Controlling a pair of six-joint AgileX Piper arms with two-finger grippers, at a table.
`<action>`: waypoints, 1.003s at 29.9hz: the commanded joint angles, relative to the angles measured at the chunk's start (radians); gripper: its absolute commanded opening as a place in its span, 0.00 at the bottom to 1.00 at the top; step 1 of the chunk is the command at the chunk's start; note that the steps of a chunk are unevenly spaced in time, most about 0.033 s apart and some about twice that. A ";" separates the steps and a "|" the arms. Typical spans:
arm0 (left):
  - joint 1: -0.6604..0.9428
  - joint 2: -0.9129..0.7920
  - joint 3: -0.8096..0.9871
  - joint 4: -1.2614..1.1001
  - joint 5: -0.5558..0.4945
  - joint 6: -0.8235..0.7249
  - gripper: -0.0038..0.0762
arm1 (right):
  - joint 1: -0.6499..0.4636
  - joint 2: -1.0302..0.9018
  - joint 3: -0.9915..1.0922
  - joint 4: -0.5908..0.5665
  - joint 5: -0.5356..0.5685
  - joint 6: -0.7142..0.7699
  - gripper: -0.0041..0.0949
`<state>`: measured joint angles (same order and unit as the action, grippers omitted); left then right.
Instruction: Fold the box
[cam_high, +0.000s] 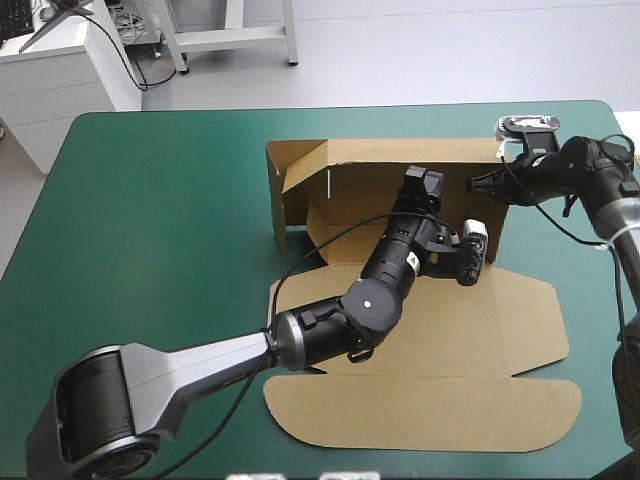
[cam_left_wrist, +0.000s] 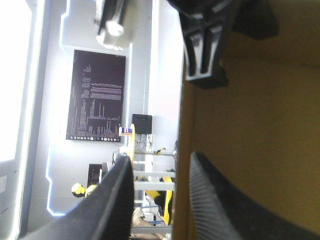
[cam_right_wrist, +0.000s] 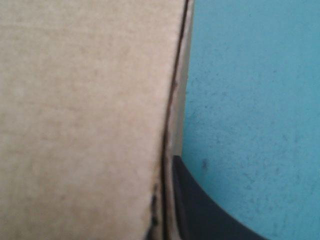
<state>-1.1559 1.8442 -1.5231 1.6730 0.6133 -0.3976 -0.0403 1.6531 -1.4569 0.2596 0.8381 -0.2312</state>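
Note:
The brown box stands in the middle of the table with its far and left walls raised. Its lid lies flat toward the near edge. My left gripper reaches inside the box near the far wall. In the left wrist view the left gripper is open, with the edge of an upright wall between its fingers and a gap on the outer side. My right gripper is at the box's right wall. In its own view the right gripper has one finger tight against the board; the other finger is hidden behind the board.
The teal-green cover spreads wide to the left of the box. The lid's rounded flap reaches close to the table's near edge. The right gripper also shows ahead of the left one, by the wall's top.

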 joint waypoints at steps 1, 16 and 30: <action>-0.020 -0.133 -0.044 0.032 0.058 -0.028 0.17 | 0.008 -0.039 -0.110 0.017 0.072 0.052 0.04; 0.464 -0.491 -0.044 -0.304 0.045 -0.232 0.04 | 0.089 0.003 -0.368 0.006 0.414 0.166 0.04; 1.133 -0.515 -0.044 -1.549 0.081 0.305 0.04 | 0.214 0.140 -0.366 -0.103 0.414 0.244 0.04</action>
<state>-0.0775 1.3604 -1.5320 0.3335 0.7459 -0.2117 0.1748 1.7976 -1.7944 0.1646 1.2460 0.0000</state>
